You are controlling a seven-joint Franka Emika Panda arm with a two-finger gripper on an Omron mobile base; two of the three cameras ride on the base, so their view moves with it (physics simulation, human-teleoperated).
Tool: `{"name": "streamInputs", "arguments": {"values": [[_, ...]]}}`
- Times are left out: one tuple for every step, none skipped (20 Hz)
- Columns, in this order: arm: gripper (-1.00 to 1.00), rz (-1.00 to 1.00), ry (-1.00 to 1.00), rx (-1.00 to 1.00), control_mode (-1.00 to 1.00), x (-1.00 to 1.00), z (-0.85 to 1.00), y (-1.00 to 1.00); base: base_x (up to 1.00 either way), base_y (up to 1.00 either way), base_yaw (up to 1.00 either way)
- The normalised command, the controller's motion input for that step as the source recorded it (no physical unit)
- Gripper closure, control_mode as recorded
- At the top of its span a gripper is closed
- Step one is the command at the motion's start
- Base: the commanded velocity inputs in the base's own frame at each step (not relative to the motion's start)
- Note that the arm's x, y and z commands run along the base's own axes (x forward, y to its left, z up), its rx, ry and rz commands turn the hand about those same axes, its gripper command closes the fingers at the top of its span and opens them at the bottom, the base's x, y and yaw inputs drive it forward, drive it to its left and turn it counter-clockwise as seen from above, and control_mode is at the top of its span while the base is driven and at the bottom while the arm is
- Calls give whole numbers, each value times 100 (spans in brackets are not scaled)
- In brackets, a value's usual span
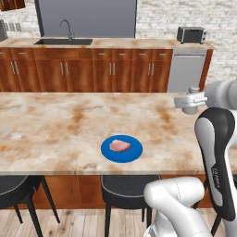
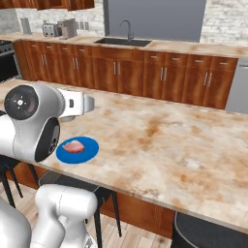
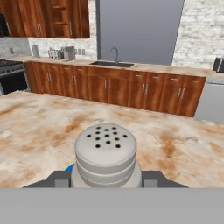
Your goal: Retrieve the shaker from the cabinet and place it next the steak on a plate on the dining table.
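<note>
Over the dining table (image 1: pixel 55 125) | gripper (image 3: pixel 106 181) clamped on shaker (image 3: pixel 105 154), retrieval done | left: set it beside steak (image 1: pixel 120 146) on blue plate (image 1: pixel 132 155), nearer and left

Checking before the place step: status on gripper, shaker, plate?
Gripper shut on shaker, above dining table. Steak sits on blue plate. Nothing between shaker and plate.

base views flank dining table (image 1: pixel 55 125) (hand view close)

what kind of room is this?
A rendered home kitchen: sink in a counter over wood cabinets, toaster, and a marbled dining table with a steak on a plate.
</note>
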Motion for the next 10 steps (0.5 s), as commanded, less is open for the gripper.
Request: {"name": "streamInputs", "arguments": {"values": [[100,0,0,0,100,0,0,0,44,0,0],[100,0,0,0,100,0,0,0,31,0,0],[100,0,0,0,100,0,0,0,26,0,0],[100,0,0,0,100,0,0,0,24,0,0],[100,0,0,0,100,0,0,0,19,0,0],[100,0,0,0,100,0,0,0,14,0,0],[100,0,0,0,100,0,0,0,0,0,0],[100,0,0,0,100,0,0,0,0,0,0],[100,0,0,0,100,0,0,0,0,0,0],[100,0,0,0,100,0,0,0,0,0,0]]}}
